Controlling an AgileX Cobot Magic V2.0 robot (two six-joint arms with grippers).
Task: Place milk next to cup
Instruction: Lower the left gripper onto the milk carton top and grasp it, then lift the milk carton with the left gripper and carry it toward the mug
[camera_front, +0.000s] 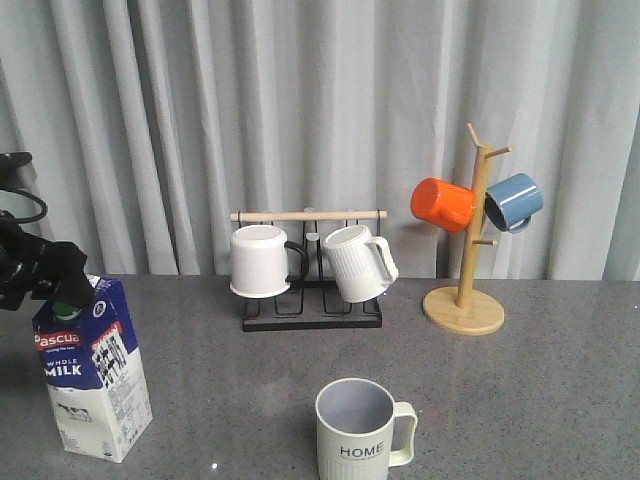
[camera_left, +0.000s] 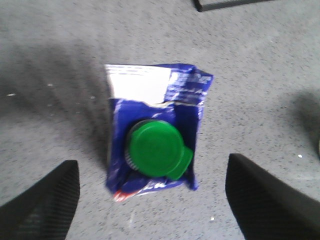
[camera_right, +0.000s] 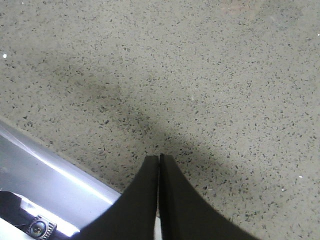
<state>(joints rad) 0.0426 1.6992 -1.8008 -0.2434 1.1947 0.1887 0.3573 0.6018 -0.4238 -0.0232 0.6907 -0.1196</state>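
The milk, a blue and white carton with a green cap, stands upright at the table's front left. My left gripper hovers just above its top. In the left wrist view the carton and its green cap lie between the fingers of my left gripper, which is open wide and touches nothing. The cup, cream and ribbed with "HOME" on it, stands at the front centre, well to the right of the milk. My right gripper is shut and empty over bare tabletop; the front view does not show it.
A black rack at the back centre holds a white mug with a black handle and a white ribbed mug. A wooden mug tree at the back right carries an orange mug and a blue mug. A silvery metal part runs beside my right gripper.
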